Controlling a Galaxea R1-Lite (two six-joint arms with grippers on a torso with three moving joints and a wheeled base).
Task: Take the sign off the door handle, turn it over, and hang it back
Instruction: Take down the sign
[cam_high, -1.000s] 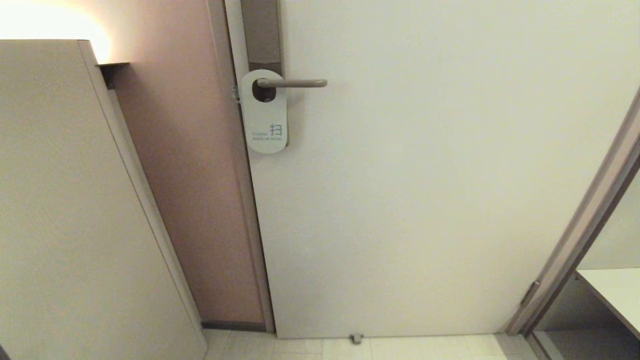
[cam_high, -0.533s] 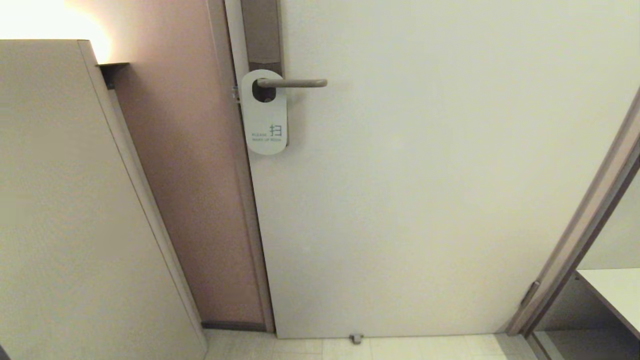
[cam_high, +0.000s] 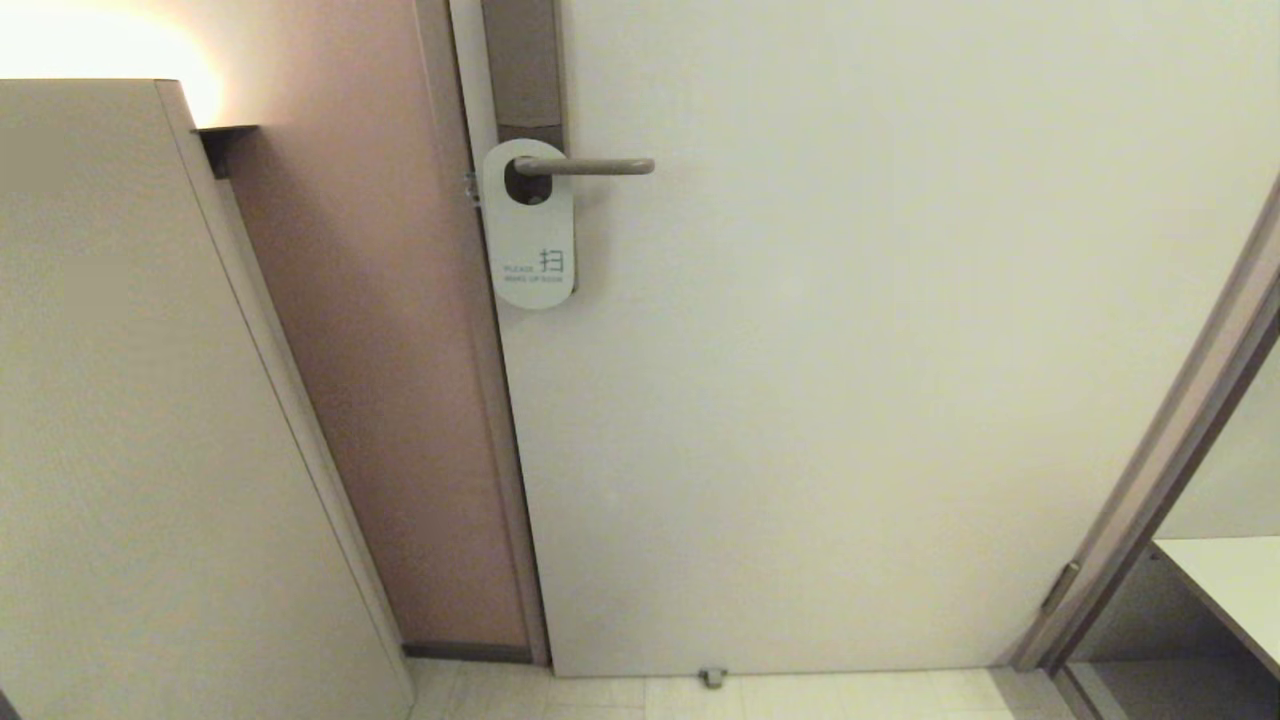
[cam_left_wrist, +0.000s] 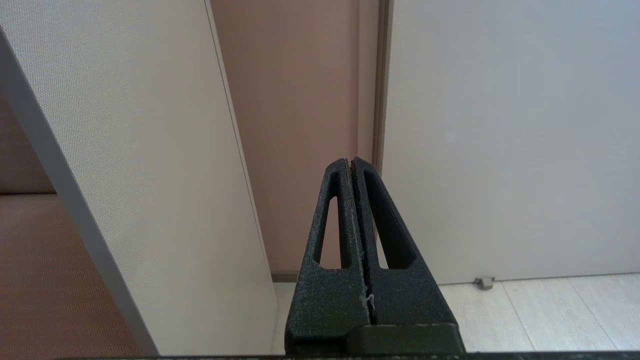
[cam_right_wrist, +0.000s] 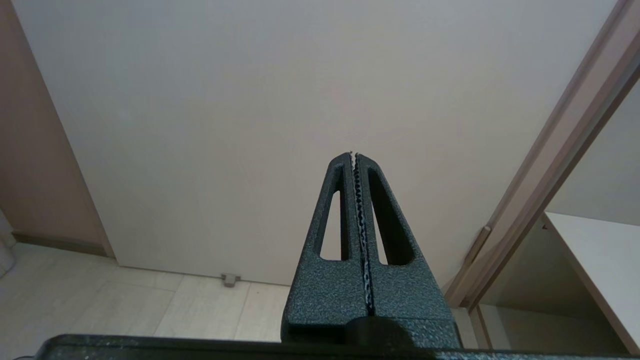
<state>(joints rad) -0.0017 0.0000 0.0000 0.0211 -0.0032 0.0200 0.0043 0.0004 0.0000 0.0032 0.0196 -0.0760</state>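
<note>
Head view: the sign (cam_high: 529, 224) hung on the door handle (cam_high: 585, 166), the lever passing through its round hole. Its white face, carrying blue lettering, was turned outward, and it lay flat against the door (cam_high: 850, 350) just beside the door's left edge. The handle stood level on a tall brownish backplate (cam_high: 521, 62). A pale panel (cam_high: 130, 400) occupied the left of the scene, with a pinkish wall (cam_high: 370, 350) between it and the door. A small door stop (cam_high: 711, 677) sat on the floor at the foot of the door. Neither arm appeared in this view.

Left wrist view: the left gripper (cam_left_wrist: 351, 161) was pressed together, fingers meeting along their length, holding nothing. It pointed toward the seam between wall and door. The sign was not visible here.

Right wrist view: the right gripper (cam_right_wrist: 353, 155) was likewise pressed together and empty, its toothed pads meshed, facing the lower part of the door. The door stop (cam_right_wrist: 230, 279) showed at floor level.
</note>
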